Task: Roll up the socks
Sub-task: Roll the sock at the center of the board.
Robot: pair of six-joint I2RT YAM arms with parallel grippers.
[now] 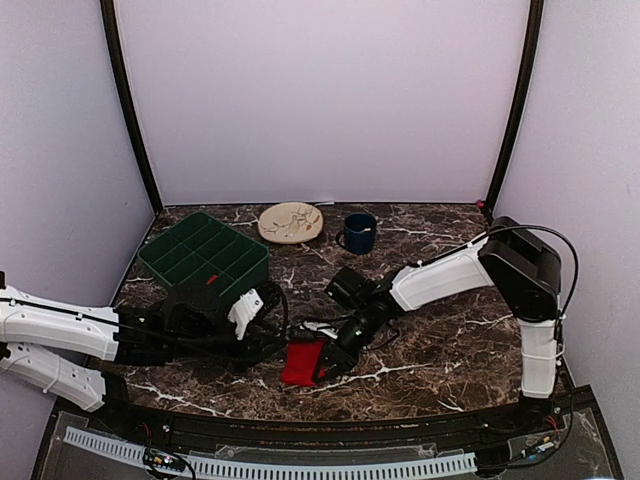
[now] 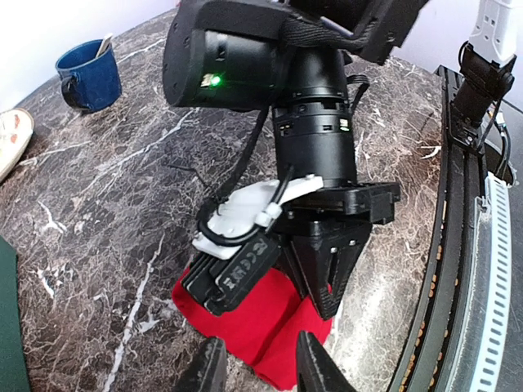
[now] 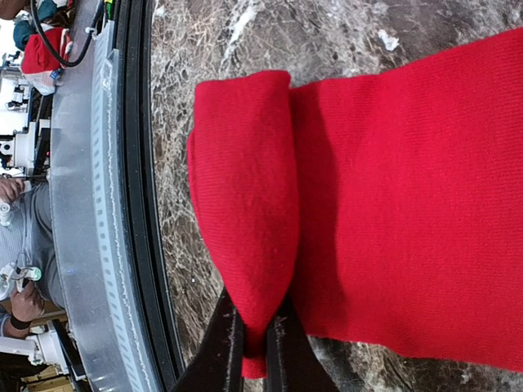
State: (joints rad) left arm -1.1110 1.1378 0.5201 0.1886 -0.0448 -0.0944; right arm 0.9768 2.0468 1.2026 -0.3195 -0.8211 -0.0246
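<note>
The red socks (image 1: 300, 362) lie flat on the dark marble table near its front edge. No white band shows. My right gripper (image 1: 328, 364) is down on their right side. In the right wrist view it (image 3: 255, 353) is shut on a folded-over end of the socks (image 3: 392, 188), which bulges up as a thick fold in front of the fingers. My left gripper (image 1: 277, 349) is at the socks' left side. In the left wrist view it (image 2: 260, 369) is open and empty, its fingers (image 2: 315, 366) well above the table and short of the socks (image 2: 245, 327), with the right gripper (image 2: 331, 261) just beyond.
A green compartment tray (image 1: 205, 255) stands at the back left. A cream plate (image 1: 291, 222) and a blue mug (image 1: 359, 232) stand at the back middle. A black and metal rail (image 1: 300, 440) runs along the table's front edge, close to the socks.
</note>
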